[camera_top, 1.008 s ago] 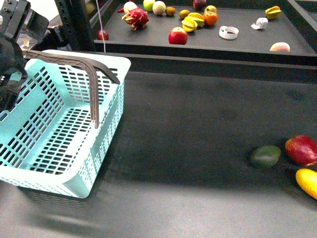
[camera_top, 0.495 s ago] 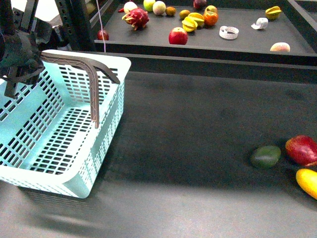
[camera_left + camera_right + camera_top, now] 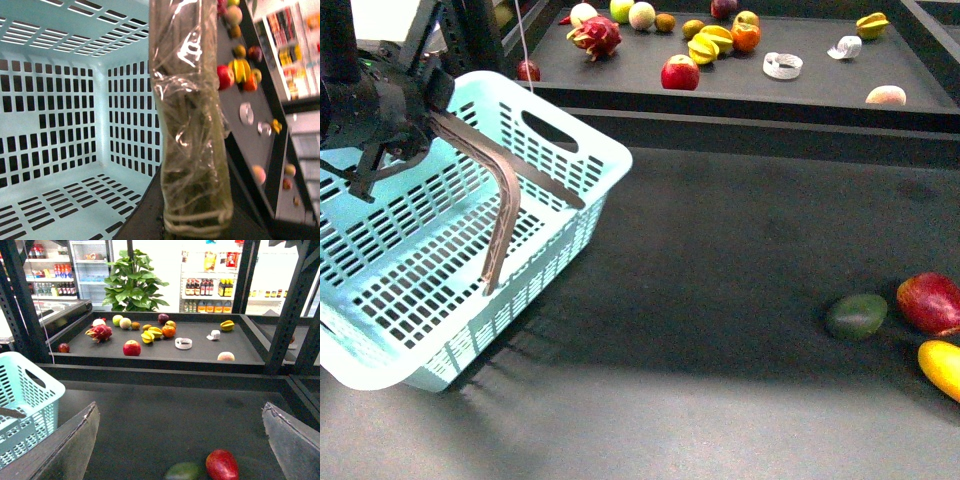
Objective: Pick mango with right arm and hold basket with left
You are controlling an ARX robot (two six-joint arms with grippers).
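Note:
The yellow-orange mango (image 3: 942, 366) lies at the table's right edge, cut off by the frame. The turquoise basket (image 3: 440, 250) is at the left, tilted with its far end raised. My left gripper (image 3: 408, 118) is shut on the basket's brown-grey handle (image 3: 500, 205). In the left wrist view a plastic-wrapped finger (image 3: 192, 150) crosses the basket's inside (image 3: 60, 100). My right gripper (image 3: 182, 440) is open and empty above the table. It is out of the front view. The mango does not show in the right wrist view.
A dark green fruit (image 3: 856, 315) and a dark red fruit (image 3: 930, 302) lie beside the mango; both show below my right gripper, the red one (image 3: 222, 465) and the green one (image 3: 184, 471). A raised black tray (image 3: 800, 85) at the back holds several fruits.
The left arm has moved to the basket's handle and closed on it. The basket has tipped up and swung to the right. The fruits have not moved.

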